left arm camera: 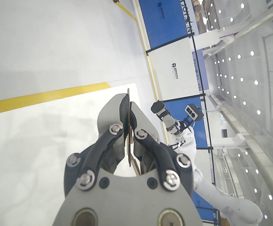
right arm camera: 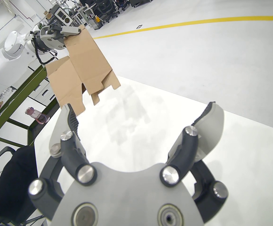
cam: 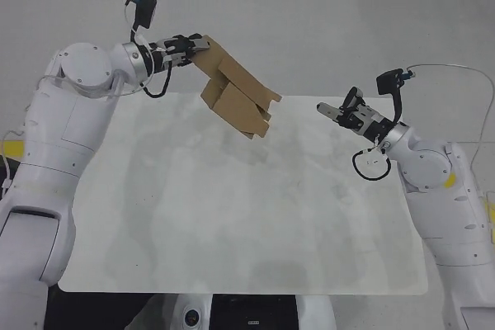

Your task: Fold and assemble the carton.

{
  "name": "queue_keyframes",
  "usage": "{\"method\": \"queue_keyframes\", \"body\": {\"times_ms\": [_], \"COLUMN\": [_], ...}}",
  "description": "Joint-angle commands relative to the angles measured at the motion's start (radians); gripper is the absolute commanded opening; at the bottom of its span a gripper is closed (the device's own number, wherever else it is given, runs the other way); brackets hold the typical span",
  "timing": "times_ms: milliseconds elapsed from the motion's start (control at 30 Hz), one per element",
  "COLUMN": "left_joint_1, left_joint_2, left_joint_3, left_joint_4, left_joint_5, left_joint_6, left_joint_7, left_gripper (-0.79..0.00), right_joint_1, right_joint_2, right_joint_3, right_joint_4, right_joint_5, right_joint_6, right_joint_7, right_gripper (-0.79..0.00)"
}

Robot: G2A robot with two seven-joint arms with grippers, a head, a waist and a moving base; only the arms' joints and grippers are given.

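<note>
At the far left corner of the white table (cam: 231, 239), the left gripper (cam: 196, 49) is clenched on one edge of the carton (cam: 239, 95). In the left wrist view, the thin cardboard is pinched between its two dark pads. The carton is brown and still mostly flat. It hangs in the air above the far edge of the table, slanting away from the gripper towards the right. Its loose flaps point down and its shadow lies on the tabletop below. Further right, the right gripper (cam: 330, 110) hovers over the far right side of the table. Its fingers are spread wide with nothing between them, facing the carton but well apart from it.
</note>
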Motion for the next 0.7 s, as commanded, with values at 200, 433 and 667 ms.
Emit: {"method": "queue_keyframes", "body": {"times_ms": [200, 433, 667], "left_joint_1": [0.04, 0.082, 0.147], "left_joint_2": [-0.016, -0.008, 0.006], "left_joint_3": [0.026, 0.017, -0.001], "left_joint_4": [-0.024, -0.047, -0.085], "left_joint_5": [-0.035, -0.026, -0.031], "left_joint_6": [-0.101, -0.195, -0.256], "left_joint_7": [-0.088, -0.178, -0.259], "left_gripper": [-0.785, -0.785, -0.785], "right_joint_1": [0.0, 0.0, 0.0], "right_joint_2": [0.0, 0.0, 0.0], "right_joint_3": [0.0, 0.0, 0.0], "right_joint_4": [0.0, 0.0, 0.0], "right_joint_5": [0.0, 0.0, 0.0], "right_joint_6": [0.0, 0.0, 0.0], "right_joint_7": [0.0, 0.0, 0.0], "right_gripper": [0.0, 0.0, 0.0]}}
